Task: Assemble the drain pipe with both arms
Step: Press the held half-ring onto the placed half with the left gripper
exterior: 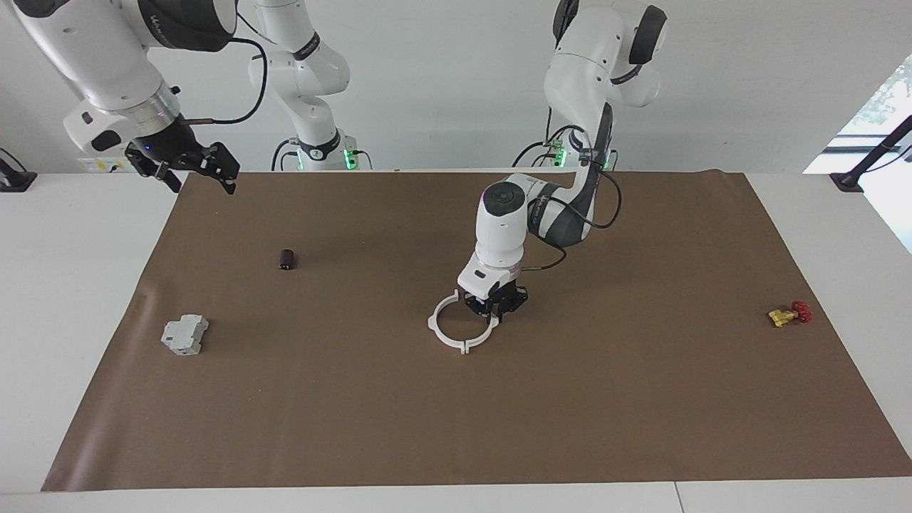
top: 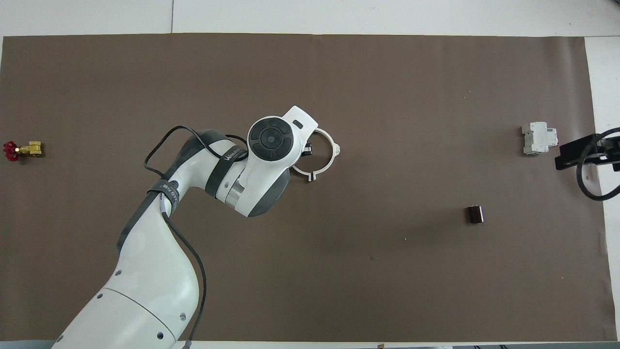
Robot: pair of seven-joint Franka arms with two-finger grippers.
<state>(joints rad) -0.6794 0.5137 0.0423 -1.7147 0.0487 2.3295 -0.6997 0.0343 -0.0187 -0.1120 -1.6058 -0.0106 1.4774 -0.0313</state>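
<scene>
Left end effector (exterior: 494, 308): reaching down at the middle of the counter, at the rim of the drain pipe on the side toward the left arm's end; its fingers are sitting low at the ring's edge, but how far apart they are, and whether they are gripping the rim, cannot be made out.
Drain pipe (exterior: 447, 333): lying flat on the brown mat (exterior: 641, 399) as one white tabbed ring, roughly mid-counter; in the overhead view part of the ring (top: 325, 160) is being covered by the left arm's wrist.
Right end effector (exterior: 187, 165): hanging in the air over the mat's edge at the right arm's end, waiting well apart from the ring; its fingers are standing spread apart and holding nothing.
Grey block (exterior: 184, 334): sitting on the mat toward the right arm's end, well apart from the ring.
Dark cylinder (exterior: 287, 258): lying nearer to the robots than the grey block, between the block and the ring.
Red-and-brass valve (exterior: 788, 313): resting near the mat's edge at the left arm's end.
Around the ring: bare mat is lying on every side except where the left end effector is standing.
</scene>
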